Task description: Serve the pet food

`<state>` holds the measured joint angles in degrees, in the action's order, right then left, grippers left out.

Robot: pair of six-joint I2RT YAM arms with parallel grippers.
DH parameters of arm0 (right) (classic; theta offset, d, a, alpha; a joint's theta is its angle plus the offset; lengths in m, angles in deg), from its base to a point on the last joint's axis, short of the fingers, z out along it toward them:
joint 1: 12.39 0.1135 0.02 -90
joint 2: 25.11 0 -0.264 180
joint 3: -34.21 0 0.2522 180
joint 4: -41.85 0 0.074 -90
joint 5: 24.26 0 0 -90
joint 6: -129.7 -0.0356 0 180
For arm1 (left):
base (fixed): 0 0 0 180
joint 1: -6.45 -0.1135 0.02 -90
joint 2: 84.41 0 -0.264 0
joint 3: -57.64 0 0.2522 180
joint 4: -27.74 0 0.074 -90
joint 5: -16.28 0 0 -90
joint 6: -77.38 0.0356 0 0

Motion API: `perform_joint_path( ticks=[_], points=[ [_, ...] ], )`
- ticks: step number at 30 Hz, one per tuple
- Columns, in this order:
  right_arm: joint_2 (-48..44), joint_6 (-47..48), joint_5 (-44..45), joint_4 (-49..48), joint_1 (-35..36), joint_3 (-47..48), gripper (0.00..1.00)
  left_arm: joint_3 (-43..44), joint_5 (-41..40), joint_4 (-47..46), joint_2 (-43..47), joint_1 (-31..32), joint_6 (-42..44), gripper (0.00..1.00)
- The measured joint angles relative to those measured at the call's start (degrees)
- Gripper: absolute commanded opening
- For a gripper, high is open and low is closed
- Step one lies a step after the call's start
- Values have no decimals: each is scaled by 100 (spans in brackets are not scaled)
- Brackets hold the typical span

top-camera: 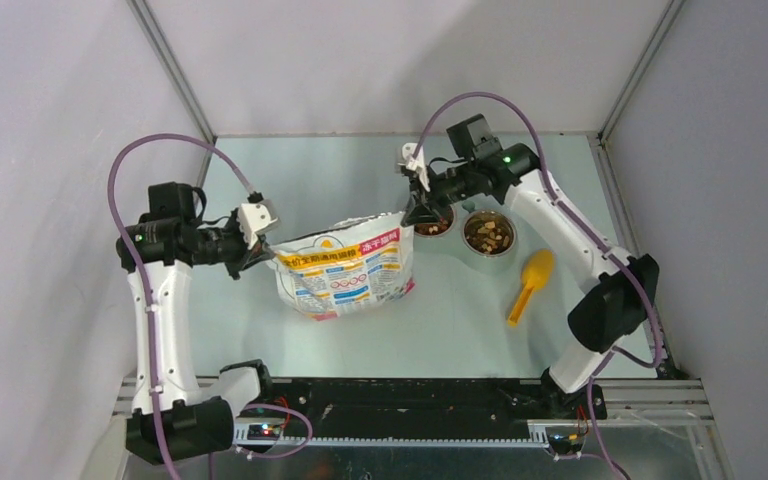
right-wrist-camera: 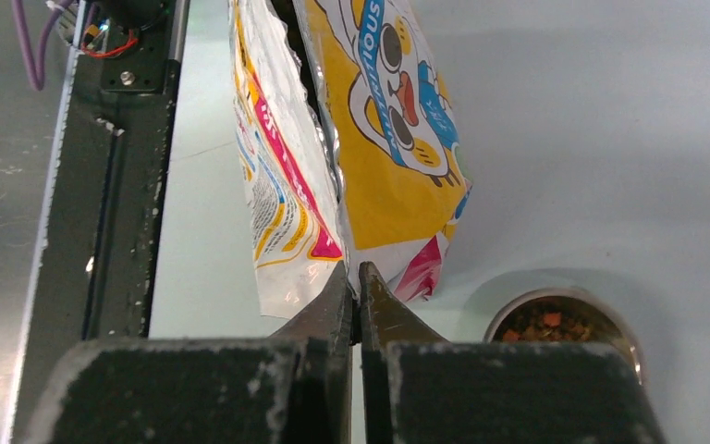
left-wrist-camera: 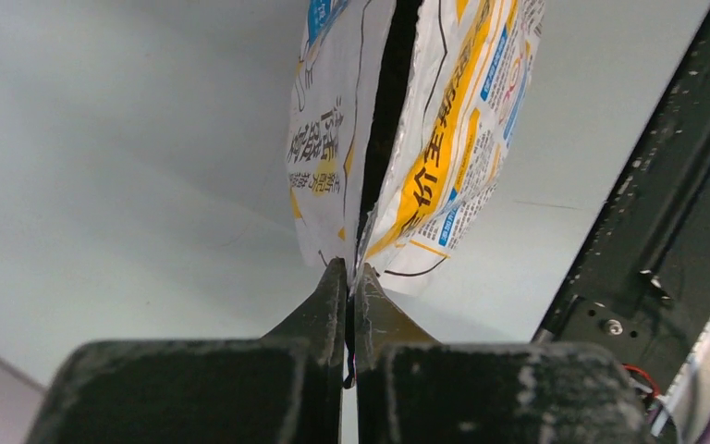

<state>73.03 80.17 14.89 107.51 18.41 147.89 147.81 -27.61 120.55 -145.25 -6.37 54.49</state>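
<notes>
Right hand (right-wrist-camera: 355, 274) pinching bag (right-wrist-camera: 384, 176), pet food (right-wrist-camera: 547, 326) just beside.

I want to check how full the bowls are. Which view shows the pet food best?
Top external: the pet food shows in both bowls, one pile fully visible, the other partly hidden. The right wrist view catches only part of one bowl's food at its lower edge; the left wrist view shows none.
</notes>
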Motion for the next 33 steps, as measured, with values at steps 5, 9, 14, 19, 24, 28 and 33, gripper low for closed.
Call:
perform_joint_path(
  ticks=[5,9,14,19,24,28,33],
  points=[
    [-605,13,66,109,-35,-629,3,-28,31,87,52,393,-22,0],
    [-896,144,240,236,-20,-844,44,-173,-72,-9,173,710,-50,0],
    [-984,592,761,374,332,-516,65,-173,-197,-66,170,748,-136,0],
    [-861,935,1182,457,1226,-46,76,-173,-264,-127,190,748,-227,0],
    [-455,1036,1480,586,1580,280,78,-173,-306,-151,201,756,-313,0],
    [-315,984,1895,570,1768,267,67,-173,-348,-179,203,756,-330,0],
    [-291,597,2529,326,1965,199,15,-170,-378,-201,203,756,-317,20]
  ],
)
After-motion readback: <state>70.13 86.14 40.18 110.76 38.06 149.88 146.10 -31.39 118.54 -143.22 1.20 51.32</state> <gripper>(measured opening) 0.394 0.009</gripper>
